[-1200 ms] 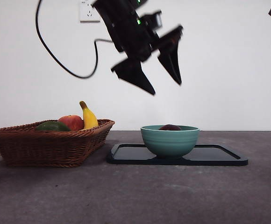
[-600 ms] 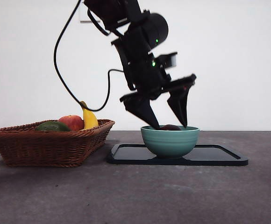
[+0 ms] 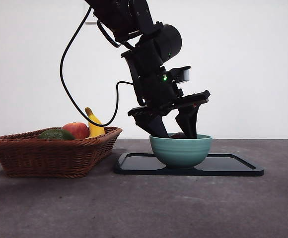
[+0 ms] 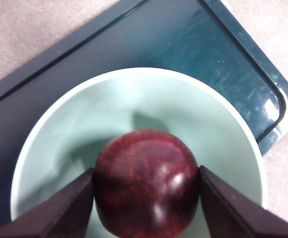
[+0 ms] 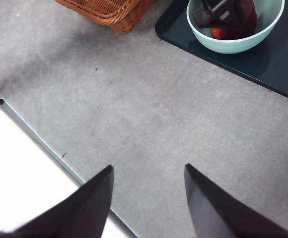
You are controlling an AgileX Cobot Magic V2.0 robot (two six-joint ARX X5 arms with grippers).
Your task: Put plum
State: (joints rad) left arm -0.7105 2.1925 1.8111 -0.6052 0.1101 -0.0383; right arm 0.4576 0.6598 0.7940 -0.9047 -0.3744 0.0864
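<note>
Front view — one plum (image 3: 180, 135) (one bowl (image 3: 180, 150))

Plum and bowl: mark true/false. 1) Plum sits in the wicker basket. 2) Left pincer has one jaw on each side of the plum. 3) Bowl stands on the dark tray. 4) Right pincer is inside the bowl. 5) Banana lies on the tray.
1) False. The plum is inside the green bowl, not the wicker basket.
2) True. The left pincer is down in the bowl with a jaw at each side of the plum; whether they press it yet is hard to tell.
3) True. The bowl stands on the dark tray.
4) False. The right pincer is open over bare table, away from the bowl.
5) False. The banana stands in the basket beside the apple.
</note>
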